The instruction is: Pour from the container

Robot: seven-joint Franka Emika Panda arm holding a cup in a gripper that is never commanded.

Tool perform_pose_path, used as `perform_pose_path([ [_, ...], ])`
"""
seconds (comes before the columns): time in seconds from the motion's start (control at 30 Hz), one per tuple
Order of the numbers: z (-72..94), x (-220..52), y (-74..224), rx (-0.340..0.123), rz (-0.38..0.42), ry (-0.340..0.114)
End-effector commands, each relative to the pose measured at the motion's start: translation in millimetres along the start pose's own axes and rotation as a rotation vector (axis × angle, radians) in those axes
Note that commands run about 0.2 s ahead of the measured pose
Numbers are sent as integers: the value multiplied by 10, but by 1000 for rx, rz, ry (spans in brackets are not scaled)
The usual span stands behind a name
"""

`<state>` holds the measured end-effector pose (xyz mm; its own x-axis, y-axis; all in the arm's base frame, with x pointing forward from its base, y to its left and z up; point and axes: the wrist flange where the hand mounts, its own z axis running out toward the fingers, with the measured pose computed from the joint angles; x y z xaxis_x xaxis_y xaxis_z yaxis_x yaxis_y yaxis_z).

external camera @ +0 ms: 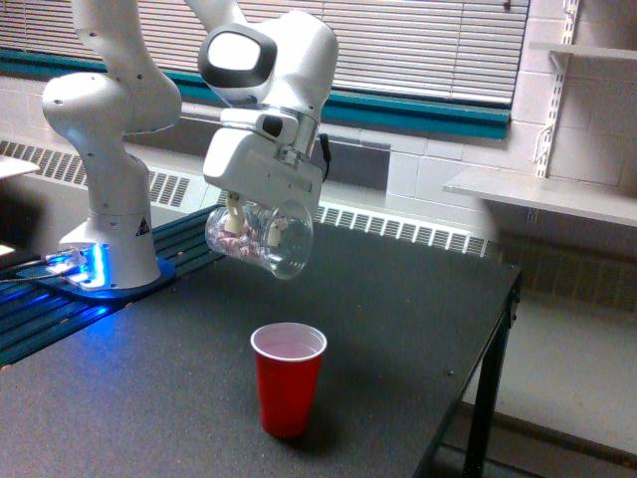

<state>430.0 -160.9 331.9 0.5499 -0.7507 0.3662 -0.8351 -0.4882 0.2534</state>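
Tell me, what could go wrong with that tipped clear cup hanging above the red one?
1. The clear cup in the hand is tipped with its mouth aimed down and toward the exterior view's right, above the red cup. The gap between them looks wide, so the pinkish pieces may scatter or bounce onto the table.
2. The red cup's mouth is the narrower one; a sudden rush of pieces could overshoot it.
3. The red cup stands free and looks light, so falling pieces might knock it over.
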Motion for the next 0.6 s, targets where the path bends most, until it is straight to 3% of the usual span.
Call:
perform_pose_path([
  [0.03,43,-2,-35,-33,-13,10],
  [0.6,196,31,-192,-101,-42,37],
])
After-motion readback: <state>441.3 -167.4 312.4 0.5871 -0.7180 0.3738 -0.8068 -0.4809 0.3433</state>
